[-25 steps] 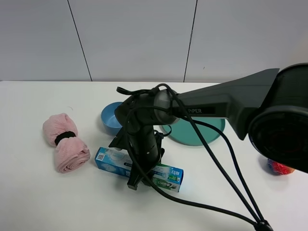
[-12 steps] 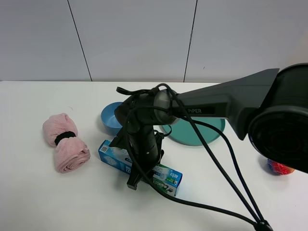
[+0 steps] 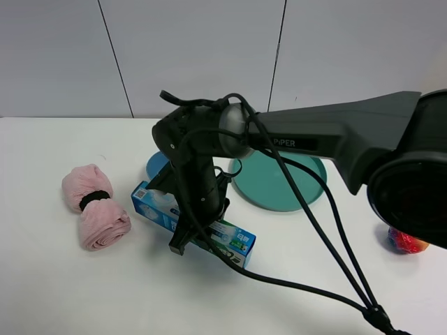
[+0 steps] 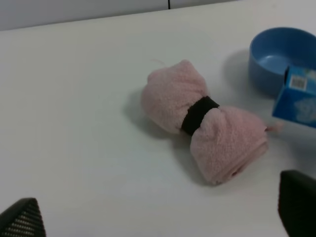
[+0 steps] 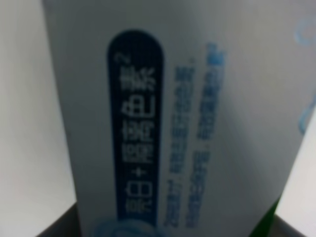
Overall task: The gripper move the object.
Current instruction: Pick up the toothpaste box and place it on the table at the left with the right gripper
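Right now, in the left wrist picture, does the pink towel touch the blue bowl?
No, a strip of bare white table lies between the pink towel and the blue bowl.

A pink terry towel (image 4: pixel 217 140), rolled and cinched at its middle by a black band (image 4: pixel 198 114), lies on the white surface (image 4: pixel 74 123). Near one end of it sits a round blue plastic bowl (image 4: pixel 274 54), apart from the towel. The end of a blue and white cardboard box (image 4: pixel 298 96) cuts in front of the bowl's rim, tilted; whether it touches the bowl cannot be told. The left gripper's (image 4: pixel 160 215) black jaws stand wide apart, with the surface showing between them
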Controlling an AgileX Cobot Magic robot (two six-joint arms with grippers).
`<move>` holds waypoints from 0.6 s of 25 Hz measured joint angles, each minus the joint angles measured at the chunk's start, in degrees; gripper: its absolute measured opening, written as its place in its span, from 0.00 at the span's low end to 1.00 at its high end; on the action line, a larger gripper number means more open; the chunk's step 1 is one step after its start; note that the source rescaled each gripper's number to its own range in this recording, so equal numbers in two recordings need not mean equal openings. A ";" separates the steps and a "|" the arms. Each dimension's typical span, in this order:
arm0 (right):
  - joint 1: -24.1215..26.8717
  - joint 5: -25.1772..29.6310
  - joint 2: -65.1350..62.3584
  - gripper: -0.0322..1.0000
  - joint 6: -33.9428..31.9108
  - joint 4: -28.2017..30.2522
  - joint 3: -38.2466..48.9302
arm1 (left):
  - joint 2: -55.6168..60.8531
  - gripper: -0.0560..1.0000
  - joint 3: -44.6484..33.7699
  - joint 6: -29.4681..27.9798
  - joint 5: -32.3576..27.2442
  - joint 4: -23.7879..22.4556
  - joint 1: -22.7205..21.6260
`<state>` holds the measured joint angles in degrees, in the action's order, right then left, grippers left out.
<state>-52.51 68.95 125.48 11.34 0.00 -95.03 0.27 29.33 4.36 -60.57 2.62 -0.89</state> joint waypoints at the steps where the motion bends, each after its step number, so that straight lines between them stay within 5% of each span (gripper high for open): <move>1: 0.00 0.15 -0.31 0.03 -0.50 0.00 -0.73 | 0.00 1.00 0.00 0.00 0.00 0.00 0.00; 15: 1.11 0.68 -8.89 0.03 -11.34 0.00 -1.61 | 0.00 1.00 0.00 0.01 0.00 0.00 0.00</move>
<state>-51.40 69.63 116.59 0.00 0.00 -96.64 0.27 29.33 4.37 -60.57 2.62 -0.89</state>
